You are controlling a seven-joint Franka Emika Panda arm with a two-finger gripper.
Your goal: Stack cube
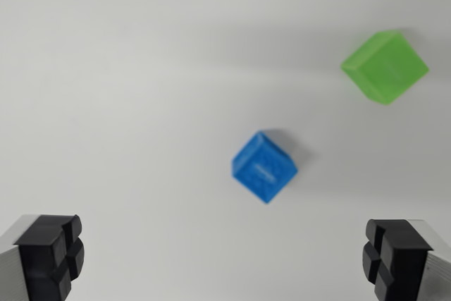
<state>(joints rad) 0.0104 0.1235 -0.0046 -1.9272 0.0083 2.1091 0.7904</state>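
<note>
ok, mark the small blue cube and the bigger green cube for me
small blue cube point(263, 166), wrist view, middle of its top face
bigger green cube point(385, 67), wrist view, middle of its visible body

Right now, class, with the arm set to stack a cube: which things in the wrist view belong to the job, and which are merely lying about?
Belonging to the job:
- blue cube, resting alone on the surface
- green cube, apart from it, toward the wrist view's upper right
- gripper, open and holding nothing

Lying about:
- nothing; only the plain white table shows
</note>
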